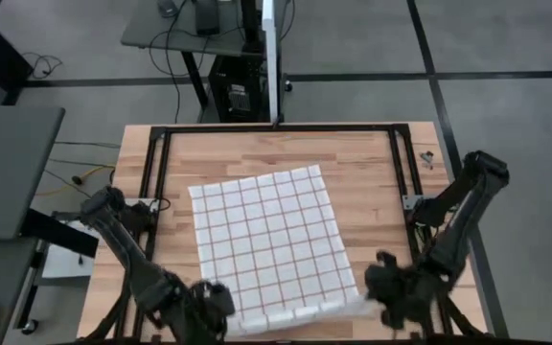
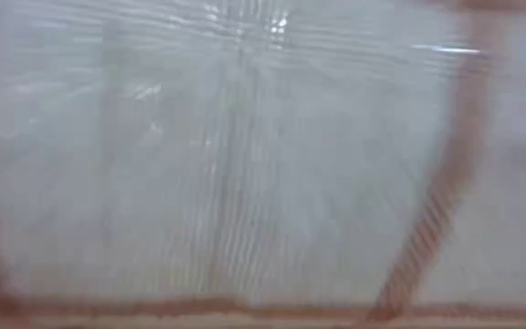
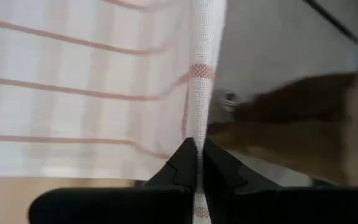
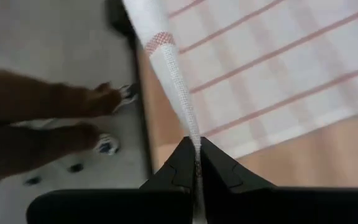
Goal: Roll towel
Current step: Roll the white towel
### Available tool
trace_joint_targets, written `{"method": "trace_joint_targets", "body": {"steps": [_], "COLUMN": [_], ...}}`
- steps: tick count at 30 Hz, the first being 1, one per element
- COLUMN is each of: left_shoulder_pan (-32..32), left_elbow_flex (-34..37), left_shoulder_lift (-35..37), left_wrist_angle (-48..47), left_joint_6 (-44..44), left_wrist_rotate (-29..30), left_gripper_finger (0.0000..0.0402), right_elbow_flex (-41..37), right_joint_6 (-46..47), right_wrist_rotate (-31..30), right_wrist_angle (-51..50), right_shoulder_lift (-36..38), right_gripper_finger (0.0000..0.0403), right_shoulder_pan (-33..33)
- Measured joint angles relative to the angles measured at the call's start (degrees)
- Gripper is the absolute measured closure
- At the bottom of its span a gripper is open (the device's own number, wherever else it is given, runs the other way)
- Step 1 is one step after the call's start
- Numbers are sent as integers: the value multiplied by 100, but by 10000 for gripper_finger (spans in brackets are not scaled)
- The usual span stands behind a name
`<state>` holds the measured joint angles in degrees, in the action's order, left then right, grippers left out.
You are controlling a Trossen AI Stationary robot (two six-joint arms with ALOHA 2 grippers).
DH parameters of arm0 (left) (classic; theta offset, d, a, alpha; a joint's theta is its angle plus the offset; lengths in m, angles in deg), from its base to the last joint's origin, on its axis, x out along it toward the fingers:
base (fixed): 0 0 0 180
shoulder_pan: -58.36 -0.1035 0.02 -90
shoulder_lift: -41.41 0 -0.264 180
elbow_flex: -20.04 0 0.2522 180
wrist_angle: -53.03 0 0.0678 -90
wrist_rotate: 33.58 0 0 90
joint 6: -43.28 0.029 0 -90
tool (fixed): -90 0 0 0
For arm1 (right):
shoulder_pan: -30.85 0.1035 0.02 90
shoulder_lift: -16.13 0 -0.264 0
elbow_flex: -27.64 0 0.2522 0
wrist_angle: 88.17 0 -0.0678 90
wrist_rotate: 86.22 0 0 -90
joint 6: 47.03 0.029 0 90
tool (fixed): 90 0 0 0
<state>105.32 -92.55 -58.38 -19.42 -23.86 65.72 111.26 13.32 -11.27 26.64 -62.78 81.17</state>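
A white towel (image 1: 266,240) with a red grid lies spread on the wooden table (image 1: 362,163). Its far part rests flat, and its near edge (image 1: 295,314) is raised off the wood. My left gripper (image 1: 220,307) is shut on the towel's near left corner. My right gripper (image 1: 374,299) is shut on the near right corner. In the low view the towel (image 2: 245,164) hangs close before the camera and hides everything else. My left gripper pinches the hemmed edge (image 3: 197,118) of the towel's near left corner between its two fingers, slanting down from the near side. The edge runs straight up from the fingertips, drawn taut. The corner is lifted clear of the table. My right gripper pinches the hemmed edge (image 4: 188,121) of the near right corner between its two fingers, slanting down from the near side. The hem runs taut away from the fingertips, and the corner is off the wood.
A black metal frame (image 1: 276,129) borders the table's far and side edges, with brackets (image 1: 420,158) at the right. Bare wood lies beyond the towel's far edge and on both sides. Desks and cables stand on the floor behind.
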Motion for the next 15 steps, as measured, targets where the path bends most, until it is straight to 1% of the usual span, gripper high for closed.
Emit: {"method": "trace_joint_targets", "body": {"steps": [3, 6, 8, 11, 15], "left_shoulder_pan": [-289, -618, -868, -1293, -1939], "left_elbow_flex": [648, 1591, 2298, 3228, 4137], "left_shoulder_lift": [587, 1317, 1859, 2622, 3502], "left_wrist_angle": [24, 197, 370, 648, 731], "left_joint_6": [244, 381, 409, 640, 1055], "left_wrist_rotate": [-4, -2, -2, -29, -91], "left_gripper_finger": [401, 401, 401, 401, 401], "right_elbow_flex": [0, -4, -103, -356, -604], "right_joint_6": [-616, -1365, -1852, -2550, -3405], "right_wrist_rotate": [21, 228, 435, 516, 792], "right_wrist_angle": [-452, -711, -718, -575, -286], "right_shoulder_lift": [173, 224, 205, 202, 180], "right_gripper_finger": [403, 403, 403, 403, 403], "right_shoulder_pan": [-655, -1438, -2001, -2832, -3958]}}
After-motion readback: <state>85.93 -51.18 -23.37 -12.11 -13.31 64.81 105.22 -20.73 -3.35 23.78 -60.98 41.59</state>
